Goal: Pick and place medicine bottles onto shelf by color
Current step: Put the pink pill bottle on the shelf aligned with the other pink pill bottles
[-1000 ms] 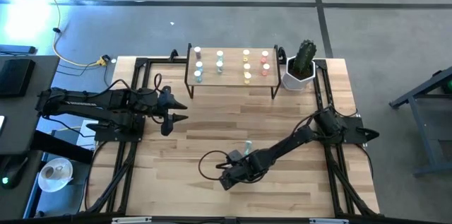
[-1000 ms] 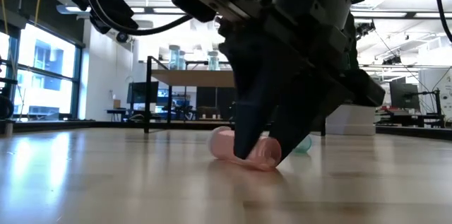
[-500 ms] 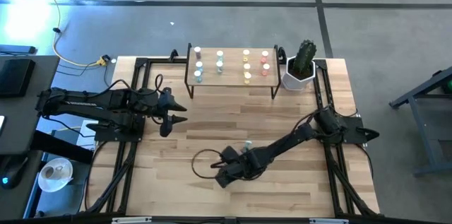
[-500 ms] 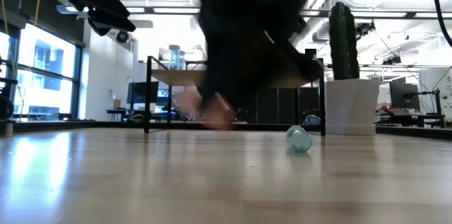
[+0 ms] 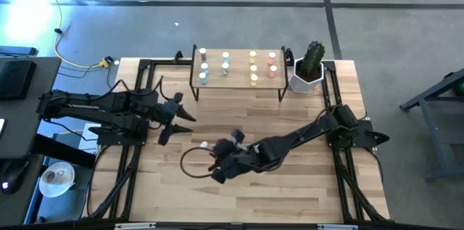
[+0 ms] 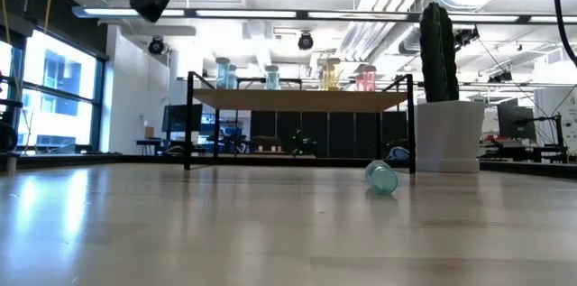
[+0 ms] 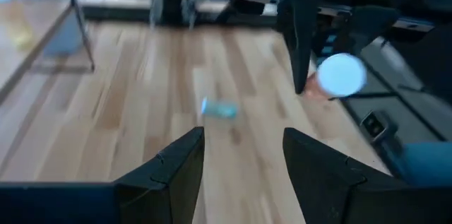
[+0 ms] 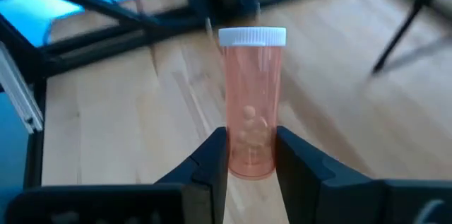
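Right gripper (image 8: 251,155) over the table's middle, toward the near side, raised off the wood. Fingers (image 8: 212,157) pinch a pink bottle (image 8: 251,104) low on its body; the white cap points away from the wrist. In the high view the same bottle (image 5: 205,145) shows as a pale spot at the left end of the right arm, gripper (image 5: 217,159) just beside it.

Left gripper (image 7: 244,157) hangs above the left part of the table, fingers spread with nothing between them (bare wood shows through the gap). High view places it (image 5: 177,114) near the shelf's left end but well apart from it.

Shelf (image 5: 239,85) stands at the table's far side, centre. Bottles on it sit in columns: blue bottles (image 5: 204,67) at the left, green bottles (image 5: 225,64) next, yellow bottles (image 5: 253,67), then red bottles (image 5: 272,64) at the right. The low view shows the shelf (image 6: 302,99) on thin black legs with those bottles upright along its top.

One teal bottle (image 6: 381,178) lies on its side on the table (image 6: 180,232), nearer than the shelf, toward its right leg. The left wrist view catches it too (image 7: 217,109), lying alone on the wood.

White pot with cactus (image 5: 310,67) at the far right, just beside the shelf's right end.
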Controlling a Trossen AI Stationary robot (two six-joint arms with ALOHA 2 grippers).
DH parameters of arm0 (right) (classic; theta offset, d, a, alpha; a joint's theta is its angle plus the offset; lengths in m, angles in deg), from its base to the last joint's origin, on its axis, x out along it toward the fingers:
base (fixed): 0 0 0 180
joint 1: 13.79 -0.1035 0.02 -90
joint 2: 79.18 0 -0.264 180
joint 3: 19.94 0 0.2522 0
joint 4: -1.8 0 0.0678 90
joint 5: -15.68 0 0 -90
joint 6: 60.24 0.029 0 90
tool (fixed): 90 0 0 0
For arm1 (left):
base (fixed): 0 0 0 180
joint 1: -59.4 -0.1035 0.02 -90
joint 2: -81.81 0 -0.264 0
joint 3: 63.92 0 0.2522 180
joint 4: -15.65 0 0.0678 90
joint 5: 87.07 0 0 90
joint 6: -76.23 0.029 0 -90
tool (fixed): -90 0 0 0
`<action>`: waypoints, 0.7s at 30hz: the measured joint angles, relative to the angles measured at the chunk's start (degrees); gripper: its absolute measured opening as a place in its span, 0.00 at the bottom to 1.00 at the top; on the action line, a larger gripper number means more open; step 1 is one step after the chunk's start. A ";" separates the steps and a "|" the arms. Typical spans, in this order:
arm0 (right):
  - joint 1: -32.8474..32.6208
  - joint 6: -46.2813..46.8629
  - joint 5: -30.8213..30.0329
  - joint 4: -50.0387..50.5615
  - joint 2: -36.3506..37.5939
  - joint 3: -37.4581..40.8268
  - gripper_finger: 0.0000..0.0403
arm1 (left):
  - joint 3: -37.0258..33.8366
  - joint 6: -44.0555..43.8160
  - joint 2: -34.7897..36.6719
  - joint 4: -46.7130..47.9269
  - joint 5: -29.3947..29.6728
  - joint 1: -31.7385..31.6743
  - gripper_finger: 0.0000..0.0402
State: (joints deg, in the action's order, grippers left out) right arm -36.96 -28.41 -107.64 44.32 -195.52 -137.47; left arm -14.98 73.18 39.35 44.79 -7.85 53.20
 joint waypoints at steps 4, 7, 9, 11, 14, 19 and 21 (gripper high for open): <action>0.98 -9.41 -1.17 -0.13 0.09 -4.71 0.21 | 0.00 0.42 -0.01 -5.94 -1.05 0.00 0.46; 2.13 -16.35 -1.26 -0.14 0.09 -8.77 0.21 | 0.01 1.33 -0.18 -10.02 -1.10 0.00 0.46; 2.90 -20.43 -1.87 -0.23 0.12 -11.32 0.21 | 0.02 1.77 -0.55 -12.38 -1.21 0.00 0.46; 3.57 -24.25 -3.17 -0.11 0.12 -13.39 0.21 | 0.02 2.09 -0.82 -14.34 -1.20 0.00 0.46; 4.66 -28.86 -3.63 0.14 0.12 -16.04 0.21 | 0.02 4.15 -1.25 -17.64 -1.19 0.00 0.46; 5.95 -31.04 -3.63 2.50 0.14 -19.09 0.21 | 0.02 4.32 -1.40 -27.18 -1.17 0.00 0.46; 6.02 -30.91 -3.94 3.88 0.25 -19.75 0.21 | 0.02 4.22 -1.44 -29.76 -1.23 0.00 0.46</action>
State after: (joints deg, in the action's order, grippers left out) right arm -30.93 -59.32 -111.58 48.20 -195.27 -157.23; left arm -14.96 77.40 37.91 15.02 -9.08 53.20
